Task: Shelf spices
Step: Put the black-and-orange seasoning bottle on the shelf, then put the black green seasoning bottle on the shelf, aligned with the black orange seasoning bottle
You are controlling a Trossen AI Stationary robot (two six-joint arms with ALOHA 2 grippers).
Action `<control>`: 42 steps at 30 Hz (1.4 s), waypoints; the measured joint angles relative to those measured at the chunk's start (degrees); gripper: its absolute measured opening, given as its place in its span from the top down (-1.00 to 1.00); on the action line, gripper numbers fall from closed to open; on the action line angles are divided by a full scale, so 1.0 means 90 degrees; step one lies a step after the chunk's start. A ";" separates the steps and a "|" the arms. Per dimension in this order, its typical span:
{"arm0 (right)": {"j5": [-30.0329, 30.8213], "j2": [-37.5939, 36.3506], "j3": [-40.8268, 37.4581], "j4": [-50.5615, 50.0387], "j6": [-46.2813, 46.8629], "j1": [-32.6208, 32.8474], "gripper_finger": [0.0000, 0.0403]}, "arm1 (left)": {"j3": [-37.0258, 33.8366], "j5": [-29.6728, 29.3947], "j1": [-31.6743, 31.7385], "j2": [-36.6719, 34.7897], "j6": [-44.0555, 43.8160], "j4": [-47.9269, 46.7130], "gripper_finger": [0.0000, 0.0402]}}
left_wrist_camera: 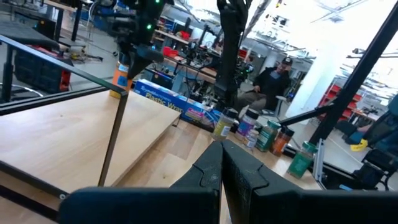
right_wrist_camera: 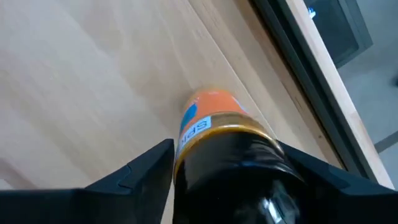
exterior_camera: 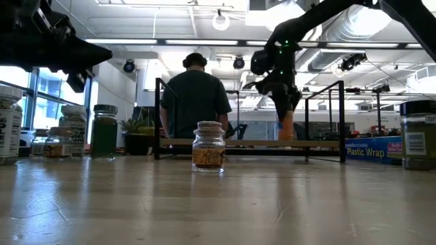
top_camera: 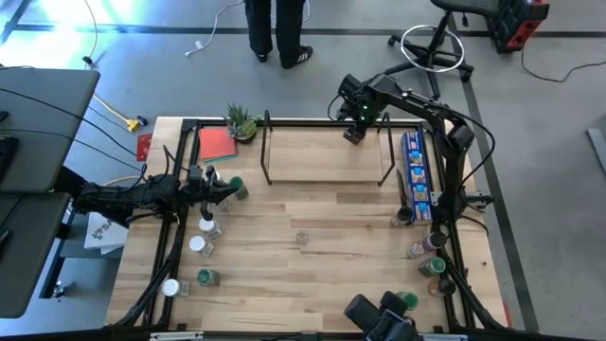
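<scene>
Right gripper [right_wrist_camera: 224, 163] stands over the shelf's [top_camera: 312, 156] far right corner, its fingers spread on either side of an upright orange spice jar [right_wrist_camera: 214, 127]. Left gripper [left_wrist_camera: 222, 163], shut and empty, waits at the table's left side.

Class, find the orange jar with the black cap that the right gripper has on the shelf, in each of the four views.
High: hidden under right gripper, shelf's far right.
Low: orange jar below that gripper.
Left wrist: upper left.
Right wrist: centre, between the fingers.
Shared landmark: the shelf.
</scene>
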 joint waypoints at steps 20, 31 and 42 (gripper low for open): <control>0.0662 -0.0038 0.1288 -0.1566 -0.0273 0.0002 -0.30 | -0.0002 -0.0022 0.0000 0.0002 0.0000 -0.0005 0.99; 0.1116 -0.1425 0.1712 -0.1243 0.0716 0.0886 -0.30 | -0.0002 -0.0022 0.0000 0.0002 0.0002 -0.0015 0.99; 0.0876 -0.2791 0.1712 -0.1238 0.1981 0.3706 -0.30 | -0.0002 -0.0022 0.0000 0.0002 0.0002 -0.0010 0.99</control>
